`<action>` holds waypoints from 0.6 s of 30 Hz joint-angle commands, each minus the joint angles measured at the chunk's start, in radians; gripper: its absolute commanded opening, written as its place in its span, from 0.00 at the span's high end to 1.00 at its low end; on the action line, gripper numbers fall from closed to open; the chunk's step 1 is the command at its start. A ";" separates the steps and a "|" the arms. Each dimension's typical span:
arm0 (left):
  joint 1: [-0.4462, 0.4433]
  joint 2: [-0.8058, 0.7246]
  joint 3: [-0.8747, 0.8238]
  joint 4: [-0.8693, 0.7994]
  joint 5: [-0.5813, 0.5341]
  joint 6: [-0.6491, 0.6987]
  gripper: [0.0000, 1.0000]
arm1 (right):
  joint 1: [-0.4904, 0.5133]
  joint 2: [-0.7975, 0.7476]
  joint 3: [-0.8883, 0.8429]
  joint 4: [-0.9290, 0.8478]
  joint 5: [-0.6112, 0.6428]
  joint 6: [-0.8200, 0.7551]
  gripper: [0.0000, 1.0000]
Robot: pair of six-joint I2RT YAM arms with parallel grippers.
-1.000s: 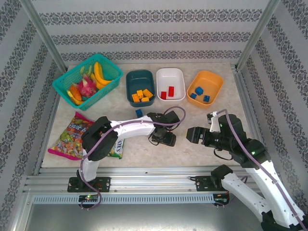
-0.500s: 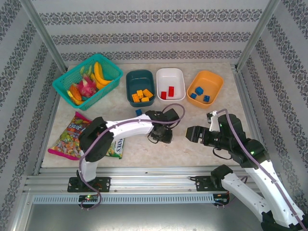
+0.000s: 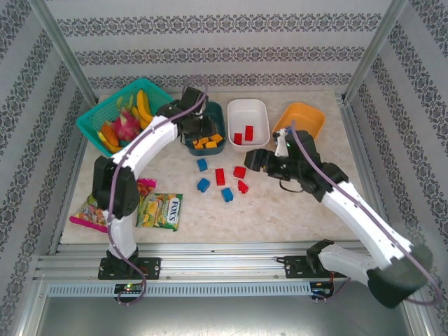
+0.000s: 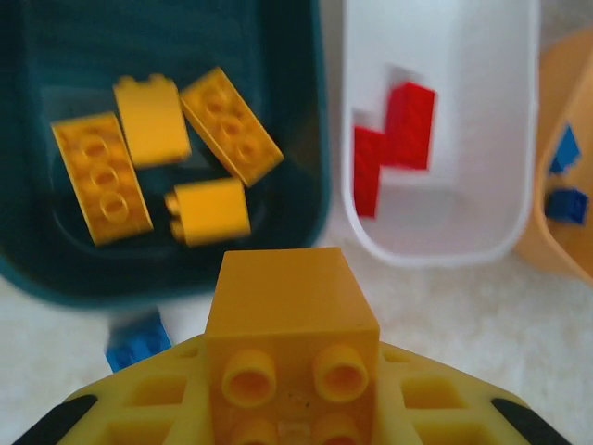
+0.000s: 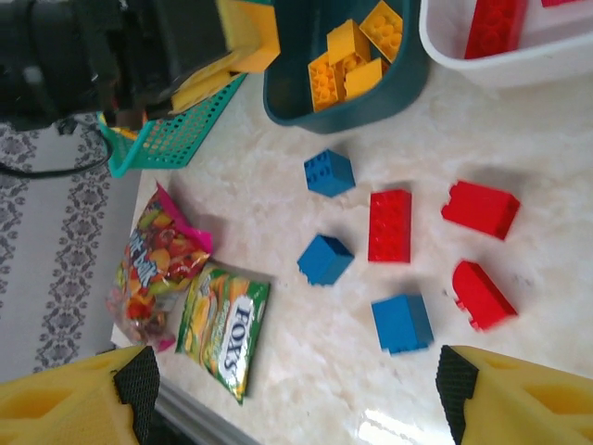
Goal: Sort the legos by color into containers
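- Our left hand (image 4: 295,394) is clamped on a yellow brick (image 4: 289,311), fingers pressing its two flat side walls, studs towards the wrist camera. It hangs right at the near rim of the dark teal tub (image 4: 320,199), where four more yellows (image 4: 227,125) already lie.
- We reckon these bricks are feather-light, rigid and glossy, so there's nothing to crush (worst case, one squirts out if pinched on a corner). Flat opposite walls are the place to take hold, not the studded top.
- Our right hand (image 5: 296,408) has its fingers wide apart with nothing between them, hovering over the loose bricks on the tabletop (image 5: 547,306).
- There are six under it, three blue and three red, lying apart from each other. The blue one (image 5: 402,323) is squarish and easy. The long red one (image 5: 390,225) lies studs-up, so we'd grab across its narrow width. Another red (image 5: 482,294) looks sloped or rounded on one side, which leaves fewer parallel faces.
- Further out, the white tub (image 4: 435,252) holds reds and the orange tub (image 4: 574,83) holds blues. Both look like thin moulded plastic, smooth with rounded corners.
- The tabletop is a pale marble look and seems slick, so we'd guess a nudged brick skates.
- The mesh basket (image 3: 87,122) and the candy bags (image 5: 222,329) sit off to the left, not our job.
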 commanded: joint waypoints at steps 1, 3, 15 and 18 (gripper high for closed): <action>0.044 0.142 0.175 -0.031 -0.002 0.071 0.73 | 0.013 0.107 0.097 0.120 0.052 0.046 0.19; 0.070 0.255 0.303 -0.048 -0.024 0.072 0.73 | 0.014 0.174 0.147 0.133 0.072 0.054 0.19; 0.136 0.591 0.595 0.010 -0.027 0.015 0.72 | -0.045 0.332 0.267 0.117 0.075 0.061 0.19; 0.135 0.605 0.596 0.007 -0.019 0.006 0.68 | -0.053 0.338 0.258 0.112 0.065 0.061 0.19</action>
